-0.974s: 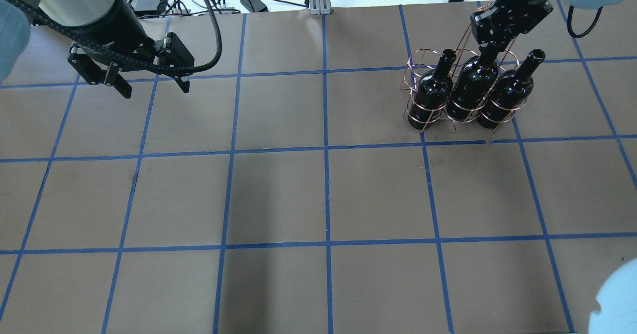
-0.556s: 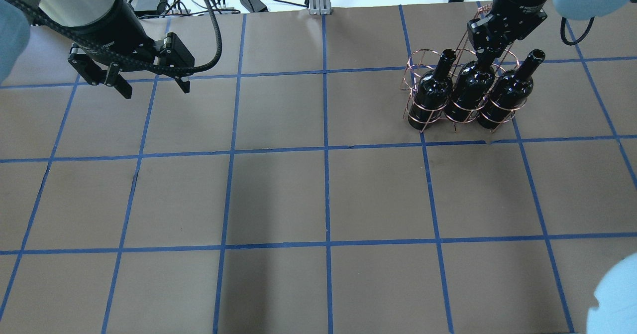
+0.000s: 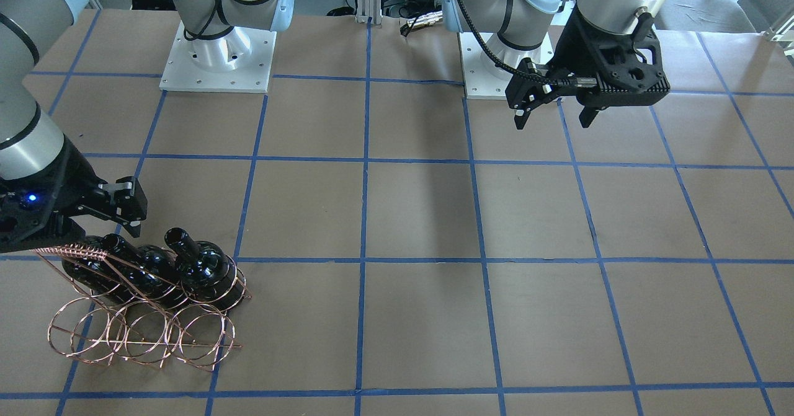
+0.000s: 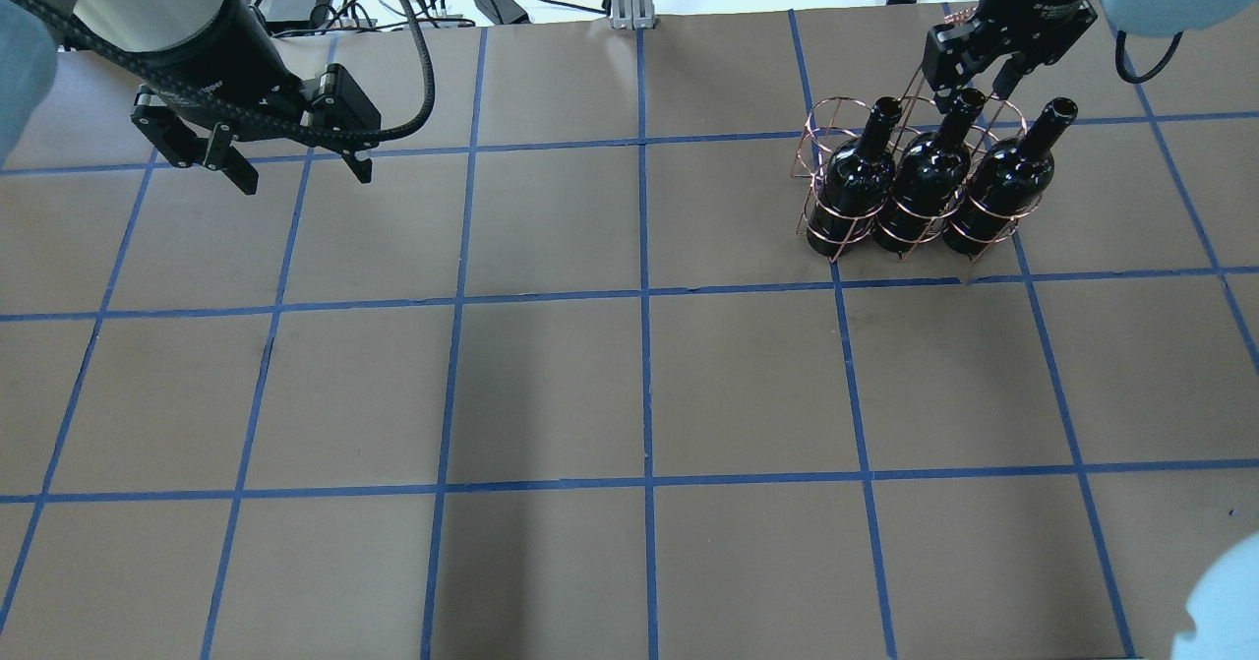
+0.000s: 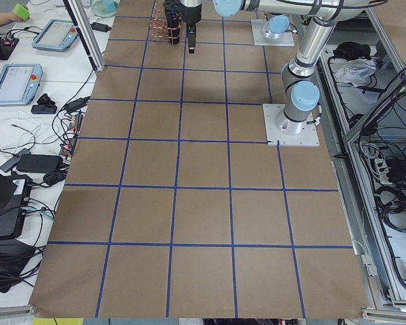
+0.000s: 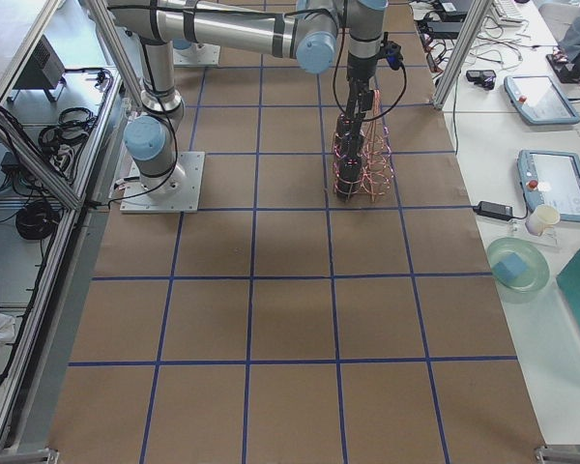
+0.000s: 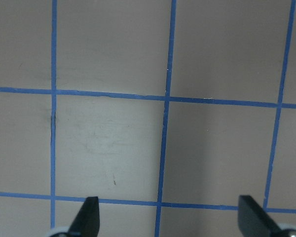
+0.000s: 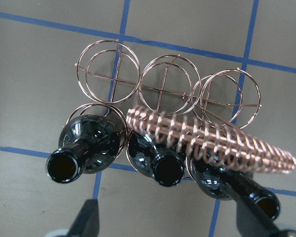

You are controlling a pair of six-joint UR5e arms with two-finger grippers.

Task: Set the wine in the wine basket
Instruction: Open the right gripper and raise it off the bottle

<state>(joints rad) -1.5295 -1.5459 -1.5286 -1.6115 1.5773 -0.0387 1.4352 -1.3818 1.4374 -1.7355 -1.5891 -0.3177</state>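
**Right gripper point(image 4: 974, 82) hangs spread and empty just over the middle wine bottle point(image 4: 929, 173), which stands in the wine basket point(image 8: 177, 126).**

In your right wrist view the gripper's fingertips point(image 8: 86, 219) are cut by the bottom edge. The coiled handle point(image 8: 246, 150) crosses the right-side bottle point(image 8: 212, 185) and hides part of its body. From the table ends you cannot separate the bottles: one view shows them tiny at its top edge, the other stacks them behind each other. The middle bottle, the right-side bottle and the left-side bottle point(image 4: 854, 183) stand upright, one per ring, in the basket's row nearer the robot. The left gripper point(image 4: 303, 170) is released, jaws wide, over the table point(image 4: 551, 385), well apart from the basket.
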